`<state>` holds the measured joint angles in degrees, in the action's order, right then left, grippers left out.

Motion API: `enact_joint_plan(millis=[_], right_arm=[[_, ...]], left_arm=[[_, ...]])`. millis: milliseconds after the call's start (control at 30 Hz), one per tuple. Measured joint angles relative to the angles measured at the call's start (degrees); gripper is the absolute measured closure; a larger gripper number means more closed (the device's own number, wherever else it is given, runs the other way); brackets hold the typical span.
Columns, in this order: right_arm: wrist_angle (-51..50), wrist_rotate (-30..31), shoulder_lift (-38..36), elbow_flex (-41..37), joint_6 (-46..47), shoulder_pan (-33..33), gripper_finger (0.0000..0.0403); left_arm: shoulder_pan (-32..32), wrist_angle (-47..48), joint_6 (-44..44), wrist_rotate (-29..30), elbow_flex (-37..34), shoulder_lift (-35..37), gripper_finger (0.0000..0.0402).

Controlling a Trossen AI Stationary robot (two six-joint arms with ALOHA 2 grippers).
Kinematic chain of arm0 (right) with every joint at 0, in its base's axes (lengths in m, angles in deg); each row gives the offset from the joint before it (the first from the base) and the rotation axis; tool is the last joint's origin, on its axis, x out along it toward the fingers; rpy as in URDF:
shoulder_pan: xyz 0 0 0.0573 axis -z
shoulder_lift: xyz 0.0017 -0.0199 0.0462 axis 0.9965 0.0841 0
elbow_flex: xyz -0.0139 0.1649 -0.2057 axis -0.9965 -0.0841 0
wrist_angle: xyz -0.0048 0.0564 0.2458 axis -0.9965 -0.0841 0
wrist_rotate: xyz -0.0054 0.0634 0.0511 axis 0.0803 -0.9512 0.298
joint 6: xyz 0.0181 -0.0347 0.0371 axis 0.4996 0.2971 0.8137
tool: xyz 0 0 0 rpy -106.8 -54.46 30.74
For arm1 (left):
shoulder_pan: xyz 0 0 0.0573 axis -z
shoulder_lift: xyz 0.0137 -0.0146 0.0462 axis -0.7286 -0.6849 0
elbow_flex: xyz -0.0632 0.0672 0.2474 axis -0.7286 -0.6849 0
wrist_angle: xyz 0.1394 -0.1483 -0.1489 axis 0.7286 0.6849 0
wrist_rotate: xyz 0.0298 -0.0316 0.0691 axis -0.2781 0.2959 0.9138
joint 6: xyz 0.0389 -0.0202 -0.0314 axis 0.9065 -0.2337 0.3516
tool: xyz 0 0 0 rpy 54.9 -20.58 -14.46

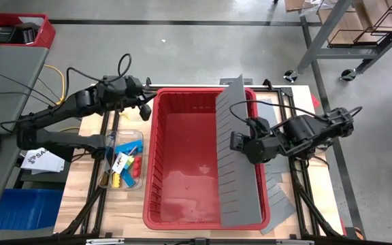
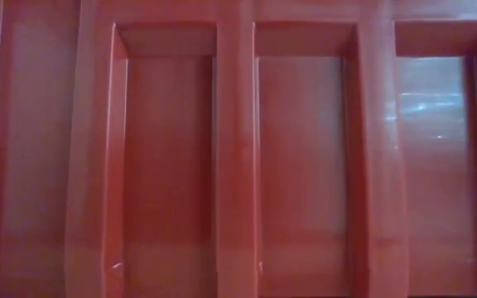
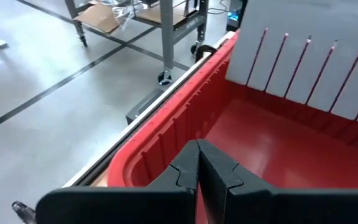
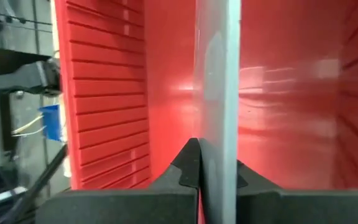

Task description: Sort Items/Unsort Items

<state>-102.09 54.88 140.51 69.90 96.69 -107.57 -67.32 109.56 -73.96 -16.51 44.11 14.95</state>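
The items (image 1: 122, 165) lie in a clear shallow tray (image 1: 139, 133) on the table (image 1: 124, 207), just to the left of the large red bin (image 1: 182, 146). They make a small heap of blue, yellow, red and orange pieces, with what may be a thin dark stick among them, though the high view is too coarse to be sure. The longest blue piece runs slantwise, one end toward the bin and the other toward the near left corner of the tray.

The left gripper (image 3: 197, 163) hangs above the bin's far left corner, fingers pressed together and holding nothing.

The right gripper (image 4: 199, 163) is over the bin's right half, its fingers closed on the edge of a long grey slotted divider panel (image 1: 235, 160). The panel's long axis runs from the bin's far rim to its near rim, tilted across the right side.

The low view shows only the bin's ribbed red wall.
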Motion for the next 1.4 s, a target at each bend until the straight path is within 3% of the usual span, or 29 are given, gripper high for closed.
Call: enact_joint_plan(millis=[133,367,733,933,1200,1400], right_arm=[[-3.77,-0.13,-0.01,0.00,0.43,-0.02,0.0403],[-1.55,1.21,-0.01,0.00,-2.90,0.41,0.0403],[1.52,2.60,-0.01,0.00,-13.78,1.95,0.0403],[-1.17,1.81,-0.01,0.00,-14.63,1.94,0.0403],[3.67,-0.07,0.43,0.00,-18.74,1.92,0.0403],[0.22,-2.29,0.32,0.00,-18.10,2.11,0.0403]], left_arm=[[-0.99,-0.02,-0.68,-0.13,0.00,0.00,0.0401],[-1.15,-1.76,-2.67,-0.49,0.00,-0.02,0.0401],[-1.05,-8.67,-4.00,-7.16,0.00,-0.74,0.0401],[-0.83,-8.57,-5.39,-7.44,0.00,-0.81,0.0401],[-0.82,-6.29,-5.22,-7.40,0.00,-2.12,0.0401],[-0.67,-2.78,-5.40,-8.96,0.00,-4.89,0.0401]])
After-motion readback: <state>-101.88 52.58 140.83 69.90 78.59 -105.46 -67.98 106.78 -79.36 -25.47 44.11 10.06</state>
